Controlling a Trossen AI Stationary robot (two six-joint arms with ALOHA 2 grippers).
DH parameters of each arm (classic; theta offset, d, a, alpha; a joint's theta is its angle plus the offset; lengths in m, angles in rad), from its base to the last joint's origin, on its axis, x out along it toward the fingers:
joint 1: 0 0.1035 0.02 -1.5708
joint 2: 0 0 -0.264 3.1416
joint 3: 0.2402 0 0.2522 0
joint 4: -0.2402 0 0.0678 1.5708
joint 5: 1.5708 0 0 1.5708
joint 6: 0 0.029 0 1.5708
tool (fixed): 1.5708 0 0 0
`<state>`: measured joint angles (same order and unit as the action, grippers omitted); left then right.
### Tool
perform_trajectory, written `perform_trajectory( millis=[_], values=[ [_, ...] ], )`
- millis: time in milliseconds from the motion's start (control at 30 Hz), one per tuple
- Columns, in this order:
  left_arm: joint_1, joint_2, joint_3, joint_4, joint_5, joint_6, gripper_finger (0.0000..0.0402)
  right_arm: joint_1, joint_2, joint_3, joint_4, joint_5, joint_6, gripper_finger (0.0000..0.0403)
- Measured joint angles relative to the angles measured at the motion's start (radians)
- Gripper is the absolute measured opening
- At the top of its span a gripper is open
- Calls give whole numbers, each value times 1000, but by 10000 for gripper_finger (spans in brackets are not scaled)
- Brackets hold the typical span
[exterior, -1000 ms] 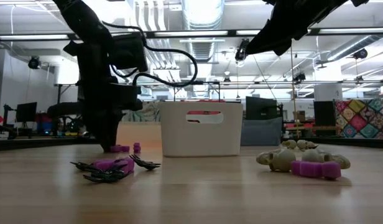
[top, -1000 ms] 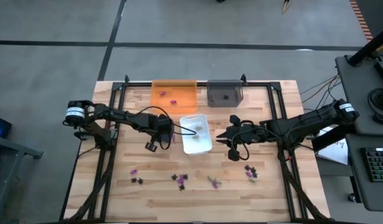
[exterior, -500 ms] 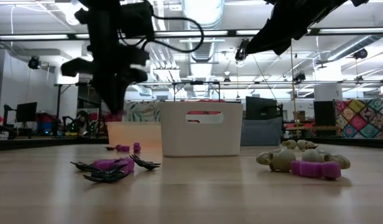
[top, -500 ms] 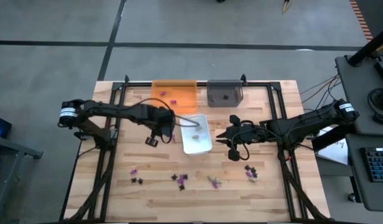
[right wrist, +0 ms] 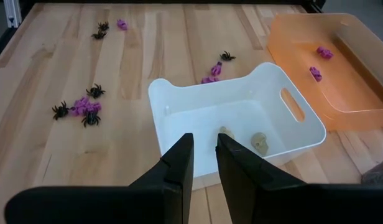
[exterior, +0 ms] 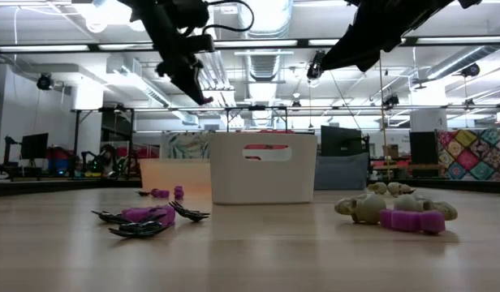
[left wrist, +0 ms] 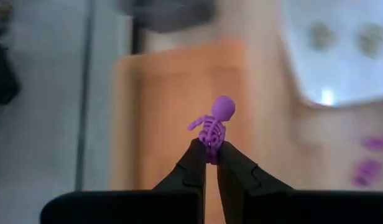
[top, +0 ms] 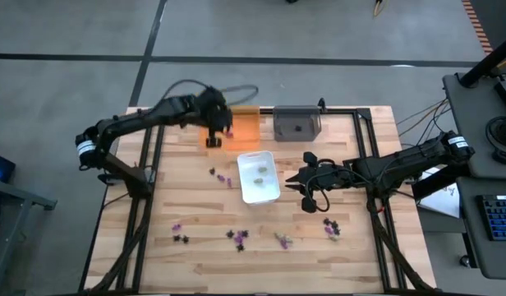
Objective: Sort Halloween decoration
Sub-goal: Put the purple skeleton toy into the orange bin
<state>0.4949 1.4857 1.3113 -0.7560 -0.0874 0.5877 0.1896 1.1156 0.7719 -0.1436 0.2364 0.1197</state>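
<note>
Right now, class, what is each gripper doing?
Left gripper: shut on a purple skeleton, above the orange tray.
Right gripper: fingers slightly apart, holding nothing, by the white tray.

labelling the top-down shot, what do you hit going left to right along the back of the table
left end effector pinching a purple skeleton → orange tray → grey tray

My left wrist view blurs the orange tray (left wrist: 179, 112) and white tray (left wrist: 341, 56). Overhead, the pieces on the surface (top: 154, 247) are too small to identify.
</note>
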Motion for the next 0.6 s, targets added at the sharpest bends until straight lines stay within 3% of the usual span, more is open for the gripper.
perform_trajectory(
  millis=[233,600],
  values=[
    [113,0,-17,160,69,-8,0,0,0,0,0,1,-13,63],
    [130,125,-29,203,81,-11,0,0,0,0,0,27,-25,63]
  ],
)
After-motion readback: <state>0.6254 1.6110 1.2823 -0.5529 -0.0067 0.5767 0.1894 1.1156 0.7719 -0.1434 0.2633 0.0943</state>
